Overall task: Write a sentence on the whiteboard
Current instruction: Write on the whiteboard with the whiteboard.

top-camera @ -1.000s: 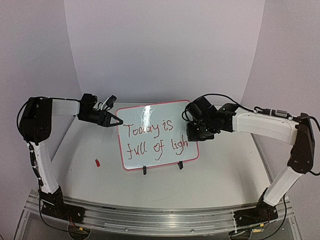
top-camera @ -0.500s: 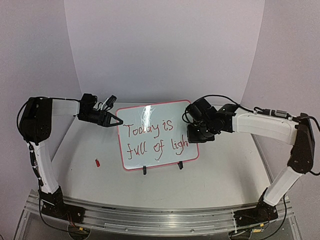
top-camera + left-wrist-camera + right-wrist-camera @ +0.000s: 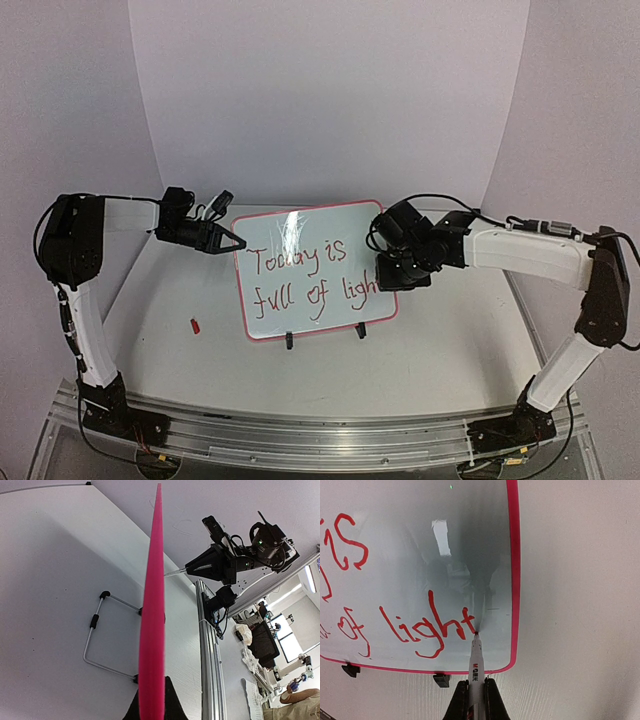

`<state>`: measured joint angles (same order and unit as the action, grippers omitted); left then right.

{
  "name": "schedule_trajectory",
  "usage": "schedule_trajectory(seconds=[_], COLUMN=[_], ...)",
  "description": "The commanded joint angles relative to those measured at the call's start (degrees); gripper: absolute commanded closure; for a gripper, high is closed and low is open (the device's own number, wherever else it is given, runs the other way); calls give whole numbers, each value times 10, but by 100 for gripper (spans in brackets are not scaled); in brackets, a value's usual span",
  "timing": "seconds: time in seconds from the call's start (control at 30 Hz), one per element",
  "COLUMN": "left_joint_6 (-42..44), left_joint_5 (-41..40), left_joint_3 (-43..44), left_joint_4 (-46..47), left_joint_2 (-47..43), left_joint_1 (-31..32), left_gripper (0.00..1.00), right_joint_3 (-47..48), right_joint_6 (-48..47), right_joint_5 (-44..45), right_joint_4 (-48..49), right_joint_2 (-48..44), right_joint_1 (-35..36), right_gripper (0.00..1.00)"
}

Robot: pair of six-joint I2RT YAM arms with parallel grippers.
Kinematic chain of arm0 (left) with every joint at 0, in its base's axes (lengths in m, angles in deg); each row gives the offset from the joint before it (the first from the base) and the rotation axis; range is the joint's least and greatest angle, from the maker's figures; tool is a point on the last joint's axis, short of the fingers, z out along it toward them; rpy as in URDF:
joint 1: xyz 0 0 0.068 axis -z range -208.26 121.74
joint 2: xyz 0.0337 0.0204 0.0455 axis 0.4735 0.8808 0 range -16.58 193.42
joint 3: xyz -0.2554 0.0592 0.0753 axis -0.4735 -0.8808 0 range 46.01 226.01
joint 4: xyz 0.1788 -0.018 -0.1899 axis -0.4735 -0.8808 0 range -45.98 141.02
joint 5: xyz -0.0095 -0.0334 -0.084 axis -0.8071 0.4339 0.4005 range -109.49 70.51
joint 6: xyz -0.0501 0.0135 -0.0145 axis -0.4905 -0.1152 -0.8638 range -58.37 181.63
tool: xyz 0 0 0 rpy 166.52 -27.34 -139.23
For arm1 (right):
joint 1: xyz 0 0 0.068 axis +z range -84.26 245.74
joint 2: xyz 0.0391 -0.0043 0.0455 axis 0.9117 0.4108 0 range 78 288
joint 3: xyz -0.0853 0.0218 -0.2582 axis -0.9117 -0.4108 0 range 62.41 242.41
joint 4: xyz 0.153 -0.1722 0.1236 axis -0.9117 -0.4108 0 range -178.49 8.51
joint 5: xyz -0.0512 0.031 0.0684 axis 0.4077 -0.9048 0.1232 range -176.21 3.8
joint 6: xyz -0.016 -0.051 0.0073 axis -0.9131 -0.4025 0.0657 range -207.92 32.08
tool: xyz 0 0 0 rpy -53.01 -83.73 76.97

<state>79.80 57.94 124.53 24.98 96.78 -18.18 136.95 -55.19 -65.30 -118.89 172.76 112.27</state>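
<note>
I see the whiteboard (image 3: 315, 270) standing tilted back on the table (image 3: 440, 350), about midway between my two arms. It rests on two small black clip feet (image 3: 289, 341) along its lower edge. From the left wrist view there is also a thin wire stand (image 3: 95, 630) behind the whiteboard.

The whiteboard carries red handwriting in two lines, "Today is" above "full of light".

My left gripper (image 3: 232, 241) is at the whiteboard's upper left corner. Its wrist camera looks straight down the pink-red frame, which runs between the two fingers. The fingers sit close on either side of it, so I read it as clamped on the frame.

My right gripper (image 3: 476, 705) is at the whiteboard's right edge, beside the lower line of writing. It is closed narrowly around a white-barrelled marker (image 3: 476, 666). The marker's red tip touches the glossy surface at the foot of the last "t", just inside the right frame.

A small red cap (image 3: 196, 325) lies on the table to the left of the whiteboard, well apart from it and below the left gripper
</note>
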Motion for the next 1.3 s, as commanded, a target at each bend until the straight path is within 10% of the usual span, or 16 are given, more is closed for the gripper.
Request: schedule_trajectory(seconds=[0.0,1.27], left_joint_6=[46,42], left_joint_5=[-70,-74], left_joint_3=[-3,3], left_joint_4=[-10,-14], left_joint_2=[20,22], left_joint_1=[19,20], left_gripper=[100,100], right_joint_3=[5,-10], right_joint_6=[0,-6], right_joint_5=[42,8], right_joint_4=[-3,-23], right_joint_2=[-5,-58], right_joint_1=[-4,-3], right_gripper=[100,100])
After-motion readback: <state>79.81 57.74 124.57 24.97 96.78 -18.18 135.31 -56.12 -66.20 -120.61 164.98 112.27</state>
